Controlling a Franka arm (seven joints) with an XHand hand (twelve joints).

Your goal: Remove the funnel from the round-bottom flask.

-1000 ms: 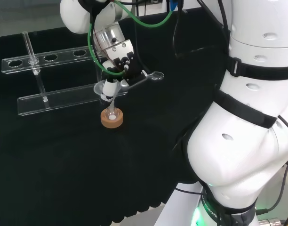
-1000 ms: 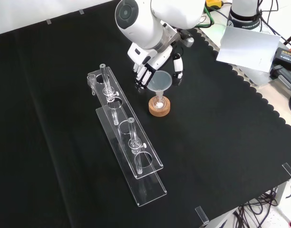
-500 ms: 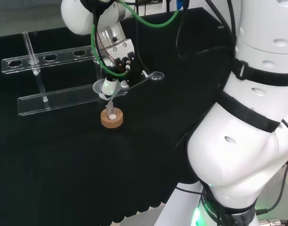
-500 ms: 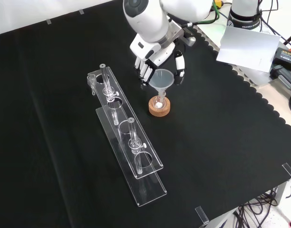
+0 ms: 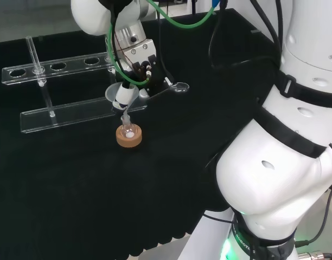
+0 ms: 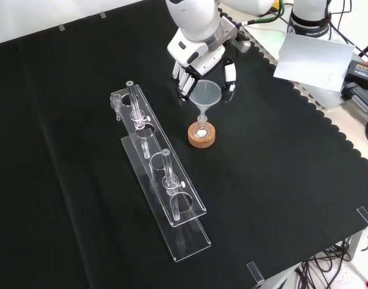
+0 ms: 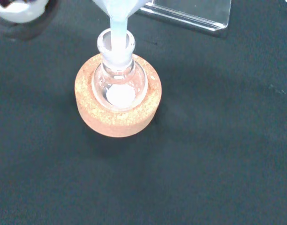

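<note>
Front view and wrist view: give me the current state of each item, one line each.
Hand: fingers curled round the funnel's cone.
Funnel: upright, held, stem tip at the flask's mouth.
Round-bottom flask: upright in its stand, something white at the bottom.
Cork ring: flat on the cloth.
Clear rack: on the cloth, tubes standing in it.

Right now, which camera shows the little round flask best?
The wrist view: the flask is close and large in its cork ring, with the funnel stem at its neck. In the head view and front view it is small and faint.
</note>
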